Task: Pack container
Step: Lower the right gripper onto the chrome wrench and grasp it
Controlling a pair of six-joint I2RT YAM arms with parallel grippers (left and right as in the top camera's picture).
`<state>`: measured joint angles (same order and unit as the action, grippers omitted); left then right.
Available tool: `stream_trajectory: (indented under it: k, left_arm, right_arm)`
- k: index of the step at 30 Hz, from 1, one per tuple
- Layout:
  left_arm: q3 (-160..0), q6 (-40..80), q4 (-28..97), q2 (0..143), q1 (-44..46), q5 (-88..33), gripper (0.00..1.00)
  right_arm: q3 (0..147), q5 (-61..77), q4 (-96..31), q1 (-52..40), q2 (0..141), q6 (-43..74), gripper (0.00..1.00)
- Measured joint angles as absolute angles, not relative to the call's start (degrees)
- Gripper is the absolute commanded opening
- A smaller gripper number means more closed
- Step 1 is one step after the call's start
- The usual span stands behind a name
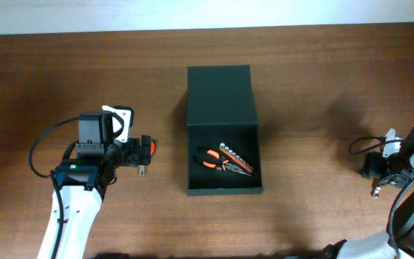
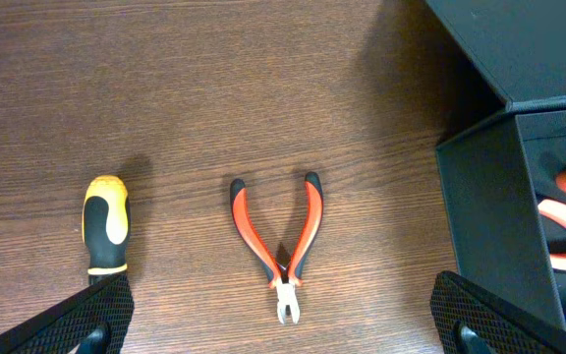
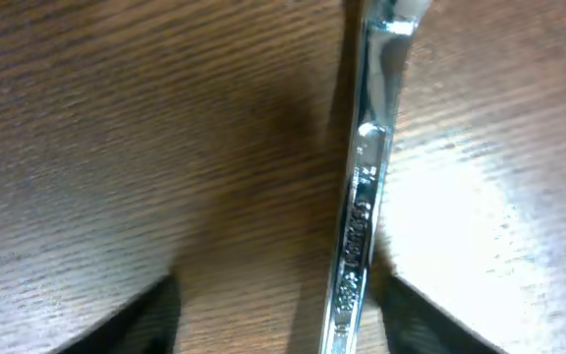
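The container is a dark green-black box in the middle of the table, with its flap lid lying open toward the back. Inside it lie orange-handled pliers and a strip of silver sockets. My left gripper is open, well above the table left of the box. Small red-and-black cutters lie below its fingers, untouched, and a yellow-and-black screwdriver lies below the left finger. My right gripper is open at the far right, straddling a chrome wrench that lies on the table.
The box's near wall stands just right of my left gripper. The right arm is close to the table's right edge. Bare brown wood surrounds the box.
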<state>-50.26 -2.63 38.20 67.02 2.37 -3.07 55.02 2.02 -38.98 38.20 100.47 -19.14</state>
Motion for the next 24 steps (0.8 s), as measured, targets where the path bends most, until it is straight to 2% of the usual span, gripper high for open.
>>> stream_trajectory:
  k: [3,4,10,12,16,19,24]
  left_arm:
    - [-50.3,-2.6,38.2,67.0,2.4,-3.1,0.99]
    - [-50.3,-2.6,38.2,67.0,2.4,-3.0,0.99]
    - [-50.3,-2.6,38.2,67.0,2.4,-3.0,0.99]
    - [-50.3,-2.6,38.2,67.0,2.4,-3.1,0.99]
    - [-50.3,-2.6,38.2,67.0,2.4,-3.1,0.99]
    - [-50.3,-2.6,38.2,67.0,2.4,-3.1,0.99]
    - [-50.3,-2.6,38.2,67.0,2.4,-3.0,0.99]
  right_arm:
    - [55.0,2.1,-38.9,38.2,100.5,-19.1,0.49]
    - [55.0,2.1,-38.9,38.2,100.5,-19.2,0.44]
    - [55.0,2.4,-38.9,38.2,100.5,-19.3,0.38]
    - [55.0,2.4,-38.9,38.2,100.5,-19.3,0.31]
    - [55.0,2.4,-38.9,38.2,100.5,-19.3,0.29]
    - [55.0,2.4,-38.9,38.2,100.5,-19.6,0.20]
    - [55.0,2.5,-38.9,38.2,100.5,-19.3,0.12]
